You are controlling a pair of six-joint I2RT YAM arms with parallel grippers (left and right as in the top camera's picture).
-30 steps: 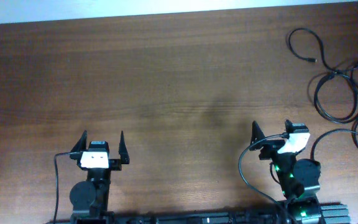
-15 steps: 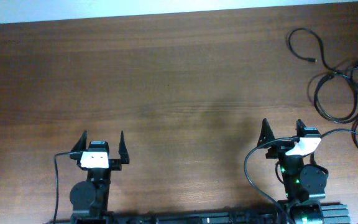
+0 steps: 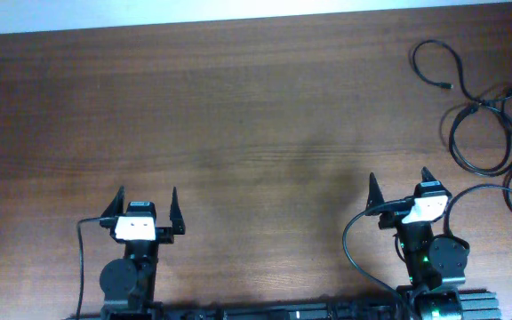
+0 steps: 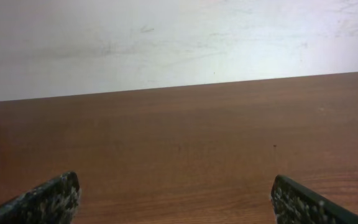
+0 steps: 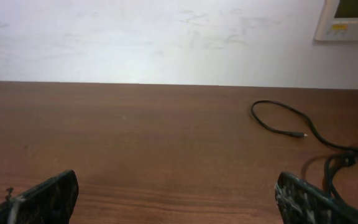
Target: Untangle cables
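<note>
The cables (image 3: 445, 86) lie as several thin black loops on the far right of the wooden table (image 3: 256, 107), running off the right edge. In the right wrist view one cable (image 5: 291, 133) ends in a small plug, and a knotted bunch (image 5: 347, 155) lies to its right. My right gripper (image 3: 398, 182) (image 5: 178, 186) stands open near the front edge, left of and nearer than the loops, with nothing between its fingers. My left gripper (image 3: 148, 197) (image 4: 174, 186) is open at the front left over bare wood, far from the cables.
A thicker black wire (image 3: 349, 240) loops out from the right arm's base, and another wire (image 3: 80, 258) runs beside the left arm. A white wall stands behind the table's far edge, with a white panel (image 5: 350, 18) mounted on it.
My right gripper has shifted right toward the cables and turned a little, then eased slightly back left. The left arm and the cables have not moved.
</note>
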